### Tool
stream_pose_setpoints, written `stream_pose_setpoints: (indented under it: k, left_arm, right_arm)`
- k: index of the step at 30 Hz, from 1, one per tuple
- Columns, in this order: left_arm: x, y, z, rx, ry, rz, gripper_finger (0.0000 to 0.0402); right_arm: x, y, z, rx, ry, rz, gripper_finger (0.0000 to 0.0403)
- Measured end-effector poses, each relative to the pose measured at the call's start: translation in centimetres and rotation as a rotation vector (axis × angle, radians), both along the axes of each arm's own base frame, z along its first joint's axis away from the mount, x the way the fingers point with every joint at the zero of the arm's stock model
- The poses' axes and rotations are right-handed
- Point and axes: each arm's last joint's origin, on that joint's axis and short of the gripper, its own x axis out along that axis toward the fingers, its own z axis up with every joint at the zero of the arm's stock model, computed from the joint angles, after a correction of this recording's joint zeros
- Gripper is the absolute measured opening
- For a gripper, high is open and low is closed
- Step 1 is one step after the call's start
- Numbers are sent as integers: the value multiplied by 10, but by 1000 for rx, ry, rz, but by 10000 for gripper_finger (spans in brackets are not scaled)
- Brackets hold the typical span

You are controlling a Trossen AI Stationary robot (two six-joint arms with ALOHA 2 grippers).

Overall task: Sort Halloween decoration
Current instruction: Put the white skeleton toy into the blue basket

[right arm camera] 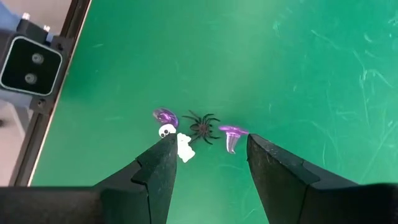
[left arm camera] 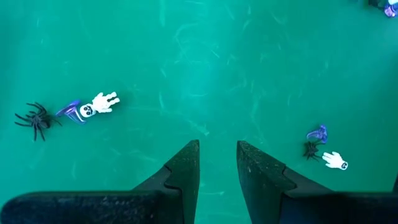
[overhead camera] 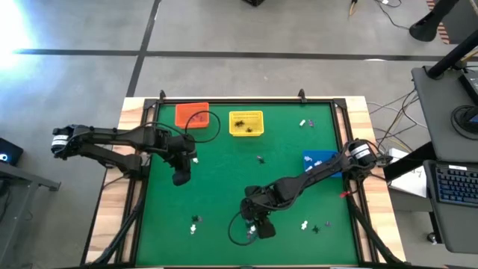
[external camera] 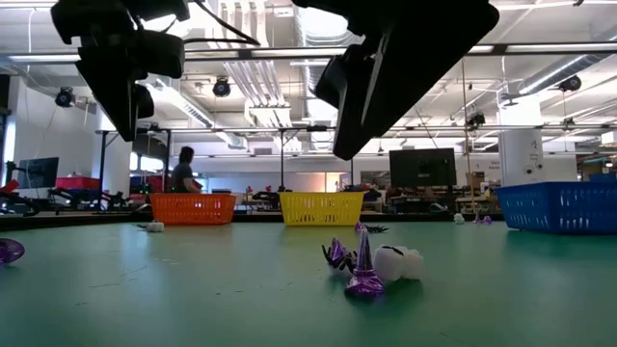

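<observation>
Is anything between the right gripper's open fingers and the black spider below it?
Nothing visible blocks it. The right gripper hangs open over the black spider, but a white skeleton and a purple hat lie close on either side, so they may get caught too.

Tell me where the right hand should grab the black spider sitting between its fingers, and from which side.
Grip the black spider across its round body, coming straight down from above. It lies flat on the green table with thin splayed legs, and the right hand hangs open over it. A white skeleton lies close, so probably close narrowly.
</observation>
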Motion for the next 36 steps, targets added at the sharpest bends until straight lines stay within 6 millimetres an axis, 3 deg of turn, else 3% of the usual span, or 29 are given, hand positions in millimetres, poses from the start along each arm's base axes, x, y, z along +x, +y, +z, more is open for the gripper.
stream_pose_setpoints:
  k: [4, 10, 14, 25, 29, 36]
  left_arm:
    - [0, 0, 0, -5, 2, 15, 88]
    - [0, 0, 0, -17, 6, 43, 88]
    - [0, 0, 0, -17, 6, 44, 88]
    - [2, 0, 1, -19, -9, 51, 88]
    - [2, 0, 1, -19, -9, 51, 88]
    - [2, 0, 1, -19, -10, 51, 88]
  right_arm:
    - [0, 7, -5, -8, -9, 37, 185]
    - [1, 22, -31, 23, 49, 79, 185]
    - [1, 27, -38, 19, 62, 88, 185]
    - [3, 29, -61, -11, 115, 64, 183]
    - [3, 28, -61, 1, 127, 29, 153]
    - [2, 28, -59, 30, 151, -9, 55]
